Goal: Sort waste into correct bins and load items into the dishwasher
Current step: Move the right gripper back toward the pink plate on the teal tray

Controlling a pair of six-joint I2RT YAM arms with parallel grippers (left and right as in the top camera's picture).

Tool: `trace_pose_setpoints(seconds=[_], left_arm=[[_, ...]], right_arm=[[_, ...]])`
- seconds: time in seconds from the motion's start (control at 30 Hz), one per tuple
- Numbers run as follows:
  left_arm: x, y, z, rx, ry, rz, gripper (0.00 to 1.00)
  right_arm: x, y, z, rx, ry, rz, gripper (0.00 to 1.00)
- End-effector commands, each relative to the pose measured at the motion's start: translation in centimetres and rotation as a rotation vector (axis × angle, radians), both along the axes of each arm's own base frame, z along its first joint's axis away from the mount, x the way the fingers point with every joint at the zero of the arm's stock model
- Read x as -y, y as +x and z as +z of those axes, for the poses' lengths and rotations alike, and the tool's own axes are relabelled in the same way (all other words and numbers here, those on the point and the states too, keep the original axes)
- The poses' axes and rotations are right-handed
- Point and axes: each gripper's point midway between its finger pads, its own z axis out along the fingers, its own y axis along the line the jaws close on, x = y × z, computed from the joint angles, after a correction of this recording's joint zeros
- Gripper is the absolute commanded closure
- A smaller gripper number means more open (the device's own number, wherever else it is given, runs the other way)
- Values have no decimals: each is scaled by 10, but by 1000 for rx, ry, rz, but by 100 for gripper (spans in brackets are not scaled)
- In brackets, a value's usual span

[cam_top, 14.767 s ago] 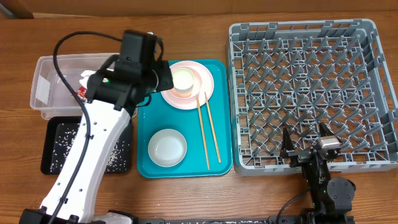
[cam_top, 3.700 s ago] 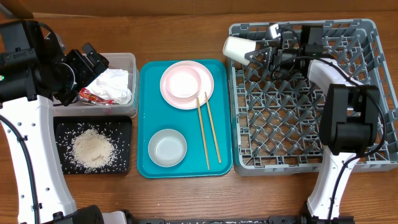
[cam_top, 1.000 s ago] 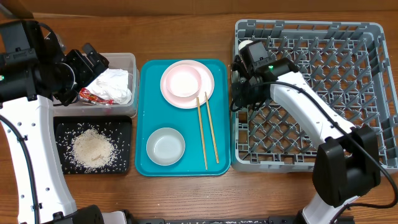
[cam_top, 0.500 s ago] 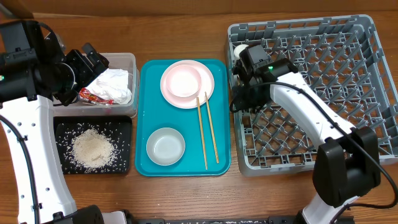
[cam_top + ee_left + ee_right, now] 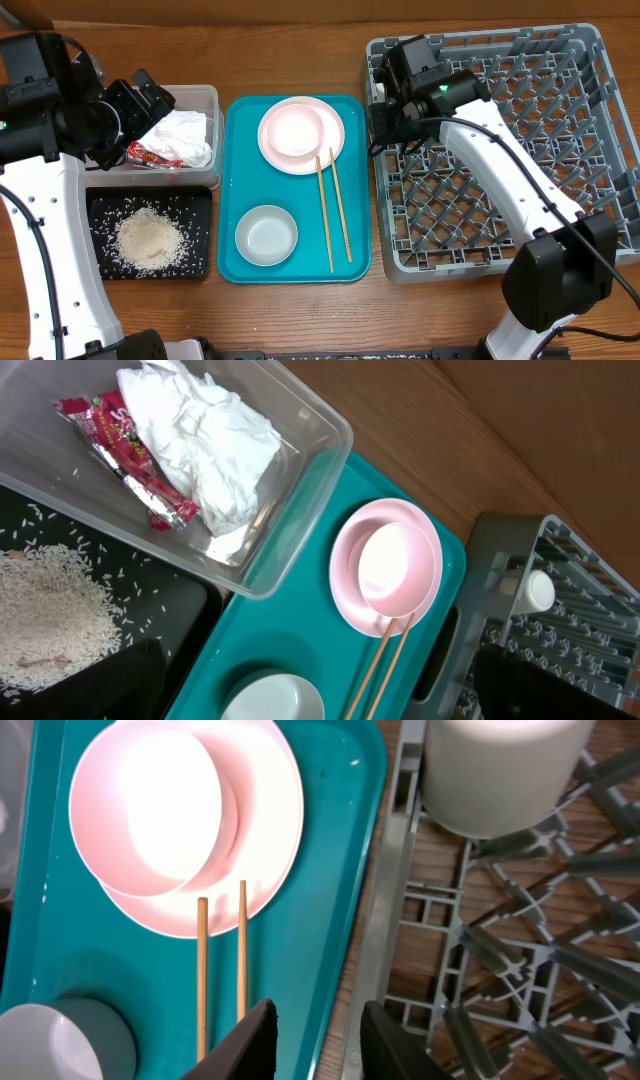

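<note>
The cup (image 5: 500,770) stands in the rack (image 5: 397,870) corner beside the tray (image 5: 330,870), the right arm (image 5: 500,170) over it with jaws narrowly open and empty, the left arm (image 5: 40,230) holds its jaws wide above the tub (image 5: 290,500), so the chopsticks (image 5: 202,980) likely come next, needing a fine pinch.

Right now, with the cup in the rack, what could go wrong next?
The right gripper hangs over the rack wall, near the cup; pulling away, it could catch the wall or tip the cup. The chopsticks rest their tips on the plate under the bowl; lifting either may roll them across the tray.
</note>
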Motion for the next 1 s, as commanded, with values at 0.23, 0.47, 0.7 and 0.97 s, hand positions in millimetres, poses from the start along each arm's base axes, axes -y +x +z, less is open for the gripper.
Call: trace_pose_setpoints(seconds=[0.23, 0.47, 0.7, 0.97], left_arm=[[2, 0, 13, 39, 4, -6, 0], [2, -1, 13, 39, 4, -6, 0], [2, 0, 13, 39, 4, -6, 0], [2, 0, 13, 39, 4, -6, 0]], right_arm=[[-40, -18, 12, 0, 39, 104, 71], [-91, -38, 17, 63, 40, 241, 70], [-98, -62, -10, 28, -47, 256, 70], [-100, -86, -55, -56, -52, 189, 70]])
